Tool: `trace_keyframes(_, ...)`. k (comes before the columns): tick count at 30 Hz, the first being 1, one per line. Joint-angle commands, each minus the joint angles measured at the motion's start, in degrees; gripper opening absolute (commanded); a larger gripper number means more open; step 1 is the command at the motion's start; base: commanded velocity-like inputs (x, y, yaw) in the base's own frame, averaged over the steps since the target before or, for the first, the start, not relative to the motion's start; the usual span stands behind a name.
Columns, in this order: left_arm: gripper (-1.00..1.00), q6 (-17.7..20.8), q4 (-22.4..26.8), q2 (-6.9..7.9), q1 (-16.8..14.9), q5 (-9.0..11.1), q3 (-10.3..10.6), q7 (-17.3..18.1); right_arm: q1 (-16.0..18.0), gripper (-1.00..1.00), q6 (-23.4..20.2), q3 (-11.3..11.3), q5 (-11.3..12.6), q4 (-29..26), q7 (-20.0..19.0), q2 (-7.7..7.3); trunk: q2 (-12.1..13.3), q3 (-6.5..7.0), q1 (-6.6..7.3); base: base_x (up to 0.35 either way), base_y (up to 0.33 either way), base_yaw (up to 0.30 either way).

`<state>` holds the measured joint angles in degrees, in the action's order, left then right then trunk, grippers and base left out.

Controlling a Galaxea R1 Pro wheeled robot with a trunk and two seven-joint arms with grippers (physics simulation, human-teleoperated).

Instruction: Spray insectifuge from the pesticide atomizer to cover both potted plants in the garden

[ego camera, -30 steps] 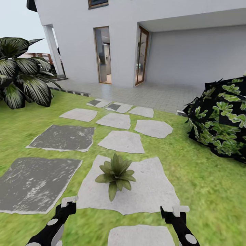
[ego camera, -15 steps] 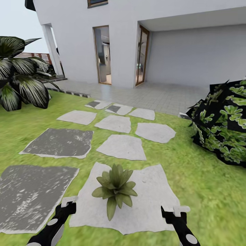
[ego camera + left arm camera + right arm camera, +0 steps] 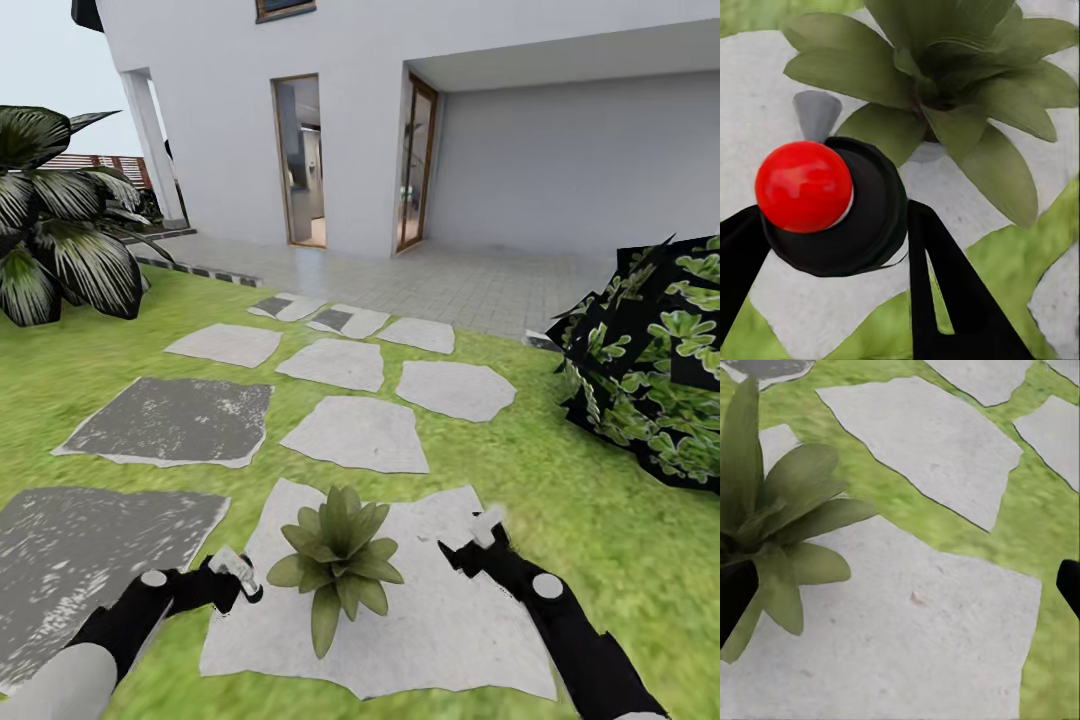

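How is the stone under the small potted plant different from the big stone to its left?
The stone under the potted plant is pale, nearly white; the stone to its left is dark grey with white flecks. The pale stone carries the plant; nothing rests on the part of the dark one that is in view. Both are flat, irregular slabs set in the lawn.

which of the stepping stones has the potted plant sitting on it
The big pale stepping stone nearest the robot, between both grippers; the potted plant sits on it.
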<state>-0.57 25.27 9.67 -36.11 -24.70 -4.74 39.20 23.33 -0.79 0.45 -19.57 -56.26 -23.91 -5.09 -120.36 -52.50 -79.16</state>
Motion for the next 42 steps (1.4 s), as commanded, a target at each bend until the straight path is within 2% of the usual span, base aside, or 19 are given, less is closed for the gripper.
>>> trace_keyframes(1,-1.00,1.2,0.3,0.02,-1.3,-3.2,-0.5,3.9,0.9,1.00,-1.9,0.9,-1.0,-2.0,-5.0,0.02,0.0,-0.06,0.01,0.000,0.000,0.000)
trace_keyframes(3,-1.00,2.6,0.4,0.05,-2.4,-5.3,-0.4,7.1,1.6,1.00,-3.7,2.6,-1.3,-3.6,-9.7,0.08,0.0,-0.06,0.01,0.000,0.000,0.000)
trace_keyframes(4,-1.00,3.9,0.6,0.07,-3.2,-7.2,-0.4,10.0,2.3,1.00,-5.8,5.1,-1.5,-5.3,-13.4,0.17,0.0,-0.06,0.01,0.000,0.000,0.000)
trace_keyframes(6,-1.00,4.9,0.9,0.08,-3.8,-9.0,-0.4,12.4,2.9,1.00,-8.4,8.3,-1.5,-6.7,-15.9,0.42,0.0,-0.06,0.01,0.000,0.000,0.000)
trace_keyframes(7,-1.00,5.1,1.1,0.08,-4.0,-9.6,-0.4,13.2,3.1,1.00,-9.2,9.4,-1.5,-7.0,-16.5,0.53,0.0,-0.06,0.01,0.000,0.000,0.000)
trace_keyframes(10,-1.00,5.8,2.3,-0.08,-4.4,-13.3,-0.4,17.3,4.2,1.00,-12.1,15.6,-1.5,-8.3,-18.7,1.51,0.0,-0.06,0.01,0.000,0.000,0.000)
trace_keyframes(14,-1.00,6.2,4.0,-0.22,-4.5,-17.0,-0.4,21.8,4.8,1.00,-13.0,19.6,-1.6,-8.5,-19.7,3.05,0.0,-0.06,0.01,0.000,0.000,0.000)
trace_keyframes(15,-1.00,6.3,5.0,-0.26,-4.5,-18.2,-0.4,23.6,4.9,-1.00,-13.2,20.5,-1.6,-8.5,-20.0,3.62,0.0,-0.06,0.01,0.000,0.000,0.000)
trace_keyframes(16,-1.00,6.3,5.6,-0.26,-4.5,-18.8,-0.4,24.5,5.0,-1.00,-13.2,20.8,-1.6,-8.5,-20.3,3.87,0.0,-0.06,0.01,0.000,0.000,0.000)
trace_keyframes(17,-1.00,6.3,7.3,-0.61,-4.4,-20.1,-0.3,26.1,5.0,-1.00,-13.3,21.3,-1.6,-8.5,-24.2,4.24,0.0,-0.06,0.01,0.000,0.000,0.000)
trace_keyframes(21,-1.00,6.3,7.8,-0.97,-4.5,-24.0,-0.4,28.3,5.1,-1.00,-13.4,21.4,-1.8,-8.6,-27.0,4.35,0.0,-0.06,0.01,0.000,0.000,0.000)
trace_keyframes(23,-1.00,6.2,8.9,-1.77,-4.4,-27.0,-0.4,30.5,5.1,-1.00,-13.4,21.5,-1.9,-8.6,-27.6,4.37,0.0,-0.06,0.01,0.000,0.000,0.000)
trace_keyframes(24,-1.00,5.9,10.9,-3.03,-4.1,-29.8,-0.4,31.9,5.1,-1.00,-13.5,21.5,-3.4,-8.4,-27.9,4.42,0.0,-0.06,0.01,0.000,0.000,0.000)
trace_keyframes(28,-1.00,5.6,11.7,-4.47,-4.0,-31.5,0.2,32.3,5.1,-1.00,-13.5,21.5,-4.4,-8.3,-28.1,4.74,0.0,-0.06,0.01,0.000,0.000,0.000)
trace_keyframes(29,-1.00,5.6,11.8,-4.64,-4.0,-31.9,1.0,32.3,5.1,-1.00,-13.5,21.5,-4.5,-8.3,-28.1,4.77,0.0,-0.06,0.01,0.000,0.000,0.000)
trace_keyframes(30,-1.00,5.5,11.8,-4.81,-3.9,-32.0,3.1,32.4,5.1,-1.00,-13.5,21.5,-4.5,-8.3,-28.1,4.80,0.0,-0.06,0.01,0.000,0.000,0.000)
trace_keyframes(32,-1.00,5.4,11.8,-4.90,-3.9,-31.9,4.6,32.5,5.1,-1.00,-13.5,21.5,-4.6,-8.2,-28.1,4.82,0.0,-0.06,0.01,0.000,0.000,0.000)
trace_keyframes(35,-1.00,5.1,11.7,-5.25,-3.8,-31.8,5.1,32.5,5.1,-1.00,-13.5,21.5,-4.7,-8.1,-28.1,4.82,0.0,-0.06,0.01,0.000,0.000,0.000)
trace_keyframes(42,-1.00,1.5,11.6,-8.82,-3.8,-31.6,5.4,32.4,5.1,-1.00,-13.5,21.5,-4.7,-8.2,-28.1,4.82,0.0,-0.06,0.01,0.000,0.000,0.000)
